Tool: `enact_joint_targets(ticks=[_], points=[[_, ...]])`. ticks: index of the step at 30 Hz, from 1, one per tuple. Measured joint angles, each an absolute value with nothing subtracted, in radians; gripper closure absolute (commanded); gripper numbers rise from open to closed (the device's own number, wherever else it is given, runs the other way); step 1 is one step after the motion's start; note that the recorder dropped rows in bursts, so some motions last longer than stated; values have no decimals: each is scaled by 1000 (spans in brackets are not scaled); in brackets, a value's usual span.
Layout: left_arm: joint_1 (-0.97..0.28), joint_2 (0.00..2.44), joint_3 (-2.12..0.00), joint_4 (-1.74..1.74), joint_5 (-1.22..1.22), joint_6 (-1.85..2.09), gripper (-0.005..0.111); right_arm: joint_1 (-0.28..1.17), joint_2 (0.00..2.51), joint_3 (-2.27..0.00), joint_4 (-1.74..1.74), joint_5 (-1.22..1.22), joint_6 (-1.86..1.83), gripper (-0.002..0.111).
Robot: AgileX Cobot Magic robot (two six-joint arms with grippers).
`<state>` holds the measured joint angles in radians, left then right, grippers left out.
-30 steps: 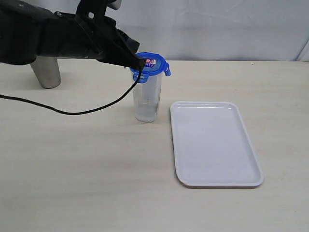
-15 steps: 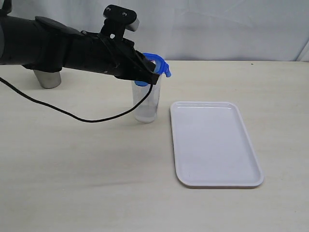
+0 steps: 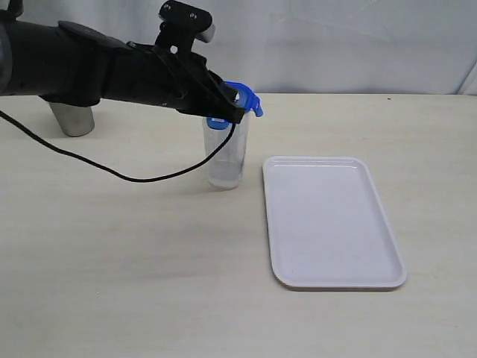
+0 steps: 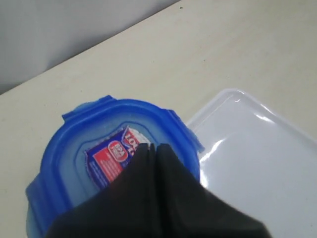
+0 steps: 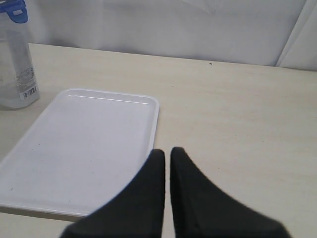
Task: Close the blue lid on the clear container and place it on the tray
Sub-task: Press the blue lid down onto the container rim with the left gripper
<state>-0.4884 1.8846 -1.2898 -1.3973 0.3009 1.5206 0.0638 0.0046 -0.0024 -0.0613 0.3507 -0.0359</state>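
Observation:
The blue lid (image 3: 242, 99) sits on top of the clear container (image 3: 226, 155), which stands upright on the table left of the tray (image 3: 332, 221). My left gripper (image 3: 232, 110) is shut, its tips over the middle of the lid. In the left wrist view the shut left gripper (image 4: 152, 147) covers part of the red-and-white sticker on the blue lid (image 4: 69, 153), with the tray (image 4: 257, 148) beside it. My right gripper (image 5: 167, 151) is shut and empty, above the table beside the tray (image 5: 84, 148); the container (image 5: 15, 64) with its lid (image 5: 14, 10) stands beyond.
A grey steel cup (image 3: 72, 119) stands at the back left, partly behind my left arm. A black cable (image 3: 112, 173) hangs from the arm and loops down to the table in front of the container.
My left arm has moved a little across and down over the lid, which has tilted a little. The container has stayed in place.

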Motion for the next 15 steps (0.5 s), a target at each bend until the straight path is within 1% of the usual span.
enact_joint_targets(ticks=[15], points=[[-488,1923,-1327,-1397,327,1521,107,64,5,-2,-61,351,-36,104]])
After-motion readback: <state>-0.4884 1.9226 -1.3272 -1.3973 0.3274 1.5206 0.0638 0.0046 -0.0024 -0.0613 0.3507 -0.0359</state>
